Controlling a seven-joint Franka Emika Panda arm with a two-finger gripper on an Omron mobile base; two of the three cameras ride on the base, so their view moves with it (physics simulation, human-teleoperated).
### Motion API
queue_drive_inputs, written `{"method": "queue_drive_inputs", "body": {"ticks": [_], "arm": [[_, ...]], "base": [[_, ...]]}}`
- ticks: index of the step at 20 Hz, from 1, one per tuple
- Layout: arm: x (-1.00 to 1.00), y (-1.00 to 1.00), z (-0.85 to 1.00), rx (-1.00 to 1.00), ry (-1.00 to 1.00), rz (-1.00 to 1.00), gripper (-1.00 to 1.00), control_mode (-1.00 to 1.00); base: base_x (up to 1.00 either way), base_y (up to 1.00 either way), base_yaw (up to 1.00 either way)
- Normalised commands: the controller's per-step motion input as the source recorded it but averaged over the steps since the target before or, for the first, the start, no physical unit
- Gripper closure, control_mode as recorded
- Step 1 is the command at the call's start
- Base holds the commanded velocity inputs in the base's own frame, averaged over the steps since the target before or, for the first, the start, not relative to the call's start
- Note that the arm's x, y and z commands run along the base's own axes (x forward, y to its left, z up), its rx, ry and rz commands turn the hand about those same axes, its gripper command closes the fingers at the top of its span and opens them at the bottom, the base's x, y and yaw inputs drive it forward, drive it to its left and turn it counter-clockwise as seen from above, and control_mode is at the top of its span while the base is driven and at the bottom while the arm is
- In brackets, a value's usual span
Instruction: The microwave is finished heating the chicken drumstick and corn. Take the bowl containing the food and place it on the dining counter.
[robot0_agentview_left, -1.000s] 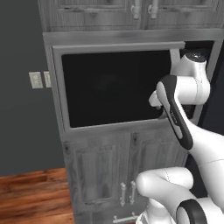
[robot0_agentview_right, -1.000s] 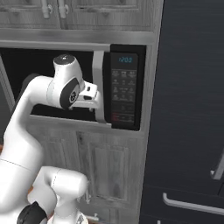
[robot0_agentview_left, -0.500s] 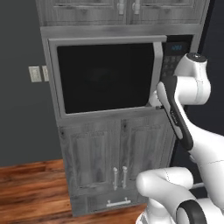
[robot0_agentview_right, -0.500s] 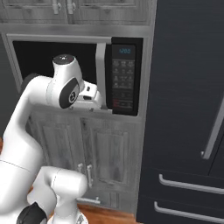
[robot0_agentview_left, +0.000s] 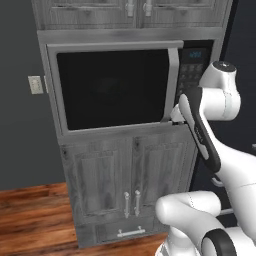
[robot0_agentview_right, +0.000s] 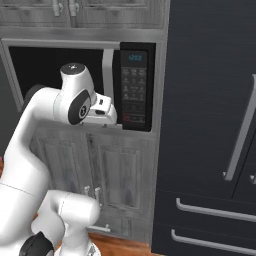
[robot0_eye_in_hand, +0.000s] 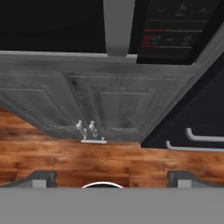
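While the gripper (robot0_eye_in_hand: 111, 177) points down the cabinet front toward the wood floor (robot0_eye_in_hand: 65, 155), its two dark fingertips (robot0_eye_in_hand: 41, 177) sit far apart at the bottom of the hand view with nothing between them, so it's spread wide and holding nothing. In the base views the hand is tucked just in front of the lower right corner of the microwave (robot0_agentview_left: 115, 87) door, close to the front face; can't tell if it touches. The handle (robot0_agentview_left: 173, 82) is a vertical bar at the door's right edge, next to the keypad panel (robot0_agentview_right: 135, 87), so its long axis runs up-down and it lies above and slightly ahead of the hand, not in the line the fingers point along. Door looks shut or nearly so; glass is black, so the bowl and food presumably sit behind it, unseen. My read: next move hinges on lifting the hand and turning the fingers to straddle that vertical bar, then pulling, with the door likely swinging off its left side. Lower cabinet doors (robot0_agentview_left: 125, 175) sit directly under the hand, fridge drawers (robot0_agentview_right: 210, 220) to its right
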Motion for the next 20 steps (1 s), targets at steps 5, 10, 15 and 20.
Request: {"method": "queue_drive_inputs", "body": {"ticks": [5,10,15,20], "arm": [[0.0,0.0,0.0,0.0,0.0,0.0,-1.0,-1.0],[0.0,0.0,0.0,0.0,0.0,0.0,-1.0,-1.0],[0.14,0.06,0.03,0.0,-0.05,-0.01,-1.0,-1.0],[0.25,0.04,0.57,0.0,-0.35,0.0,-1.0,-1.0]], "base": [[0.0,0.0,0.0],[0.0,0.0,0.0],[0.0,0.0,0.0],[0.0,0.0,0.0]]}}
